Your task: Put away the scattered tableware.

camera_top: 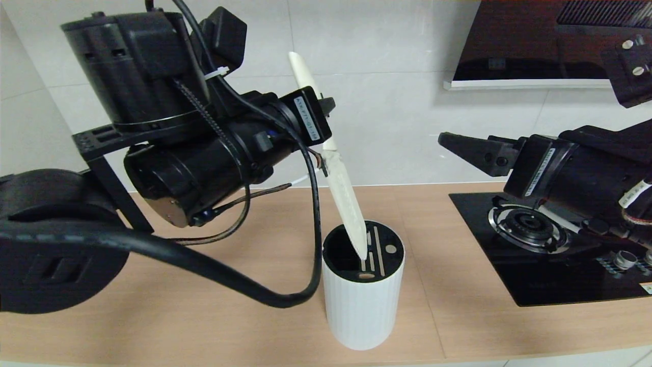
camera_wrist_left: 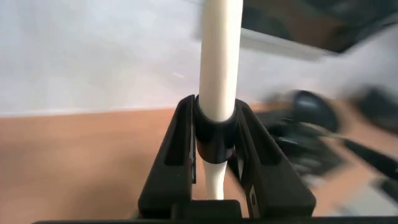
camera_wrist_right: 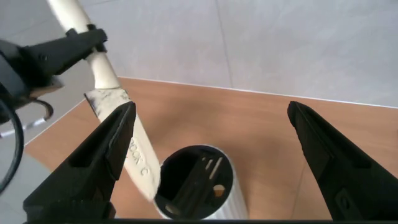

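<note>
Left fingers [camera_wrist_left: 180,149] gripping knife [camera_top: 346,199], tip at holder [camera_top: 362,306]

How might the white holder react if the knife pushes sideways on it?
The holder stands tall, narrow and unheld, so it may tip or slide. The knife, clamped at its handle by the left gripper, looks rigid and probably will not flex.

Wooden counter [camera_top: 448,306] carries white holder [camera_top: 362,311] and, seemingly inset, black hob [camera_top: 560,285]

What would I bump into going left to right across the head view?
Left claw gripping the white knife → white knife holder → right claw → stove burner → stove knob.
</note>
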Tool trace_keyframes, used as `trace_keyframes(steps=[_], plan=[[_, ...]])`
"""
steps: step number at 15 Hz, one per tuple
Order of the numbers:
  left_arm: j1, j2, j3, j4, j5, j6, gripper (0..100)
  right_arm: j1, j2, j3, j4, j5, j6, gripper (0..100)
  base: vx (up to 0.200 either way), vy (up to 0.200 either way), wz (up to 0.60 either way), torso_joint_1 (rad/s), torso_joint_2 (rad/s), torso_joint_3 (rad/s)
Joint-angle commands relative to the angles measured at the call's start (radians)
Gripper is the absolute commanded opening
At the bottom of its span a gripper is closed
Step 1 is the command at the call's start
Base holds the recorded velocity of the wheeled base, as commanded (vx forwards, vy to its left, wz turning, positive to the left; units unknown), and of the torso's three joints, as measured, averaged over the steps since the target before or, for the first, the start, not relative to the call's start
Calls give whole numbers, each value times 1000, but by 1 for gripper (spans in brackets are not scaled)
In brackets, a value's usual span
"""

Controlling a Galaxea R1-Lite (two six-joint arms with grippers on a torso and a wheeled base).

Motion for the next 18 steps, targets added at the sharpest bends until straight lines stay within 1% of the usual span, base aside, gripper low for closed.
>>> trace_keyframes(steps=[1,2,3,4,5,6,8,9,11,16,18], plan=[[-46,28,-20,-19,98,72,0,-9,11,-1,-3,-1,0,100,0,0,0,0,0,0],[-51,34,-21,-36,163,107,0,-13,21,1,-3,-1,0,100,0,0,0,0,0,0],[-59,45,-21,-68,245,169,0,-13,31,2,-3,-3,-2,100,0,0,0,0,0,0],[-63,54,-21,-86,281,190,0,-13,31,2,-3,-3,-2,100,0,0,0,0,0,0],[-74,77,-14,-120,367,245,0,-13,33,4,-3,-3,-2,100,0,0,0,0,0,0],[-76,88,-9,-131,380,258,0,-13,33,5,-2,-3,-2,100,0,0,0,0,0,0],[-80,108,-8,-137,386,258,0,-13,33,8,-3,-3,-3,100,0,0,0,0,0,0],[-95,123,-11,-137,409,259,0,-13,31,8,-3,-4,-3,100,0,0,0,0,0,0],[-109,145,-15,-137,446,259,0,-13,31,11,-3,-4,-3,100,0,0,0,0,0,0],[-114,191,-32,-139,451,256,0,-13,33,22,-5,-4,-3,100,0,0,0,0,0,0],[-122,212,-29,-162,449,242,0,-13,31,27,-5,-4,-3,100,0,0,0,0,0,0]])
